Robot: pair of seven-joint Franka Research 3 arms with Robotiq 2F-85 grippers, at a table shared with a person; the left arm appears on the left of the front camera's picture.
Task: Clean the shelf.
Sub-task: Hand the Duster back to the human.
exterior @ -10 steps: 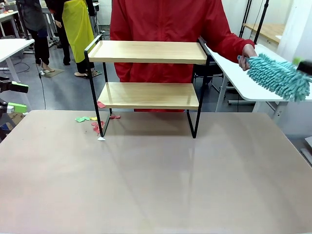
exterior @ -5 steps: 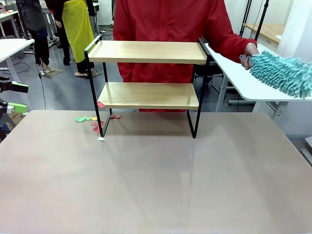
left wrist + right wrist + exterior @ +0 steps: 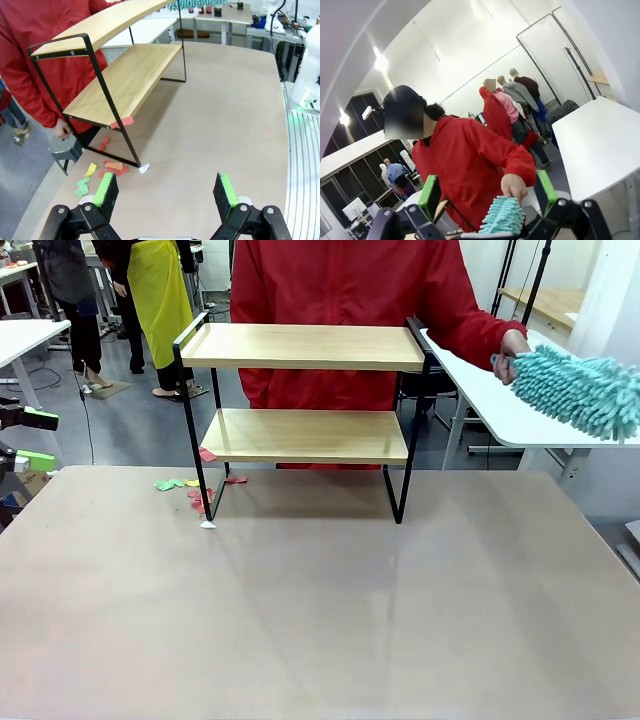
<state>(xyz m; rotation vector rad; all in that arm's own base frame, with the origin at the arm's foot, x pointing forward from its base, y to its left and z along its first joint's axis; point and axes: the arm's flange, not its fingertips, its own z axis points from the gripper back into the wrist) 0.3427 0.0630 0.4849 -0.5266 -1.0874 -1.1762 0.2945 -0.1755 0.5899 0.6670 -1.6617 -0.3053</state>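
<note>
Beige counter point(image 3: 320, 610) carries the shelf point(image 3: 300, 347) at its far edge, upright, both wooden boards bare. Coloured paper scraps point(image 3: 107, 167) lie on the counter around its left foot; one red scrap point(image 3: 122, 122) hangs off the lower board's corner.

Person in a red jacket stands behind the shelf; their hand point(image 3: 510, 348) holds out a teal chenille duster point(image 3: 578, 392) over the white side table point(image 3: 500, 410), well apart from the shelf.

Right gripper point(image 3: 487, 197): fingers spread, duster head just in front of the gap, person's hand on the handle. Left gripper point(image 3: 165, 192): fingers spread, empty, held high off the counter's left edge.

Step in hand, as judged: take the duster. Close on the handle rather than the soft strands, and only once it sits squarely between the pads. Afterwards sweep each board along its length; the side rails will block sideways strokes.
</note>
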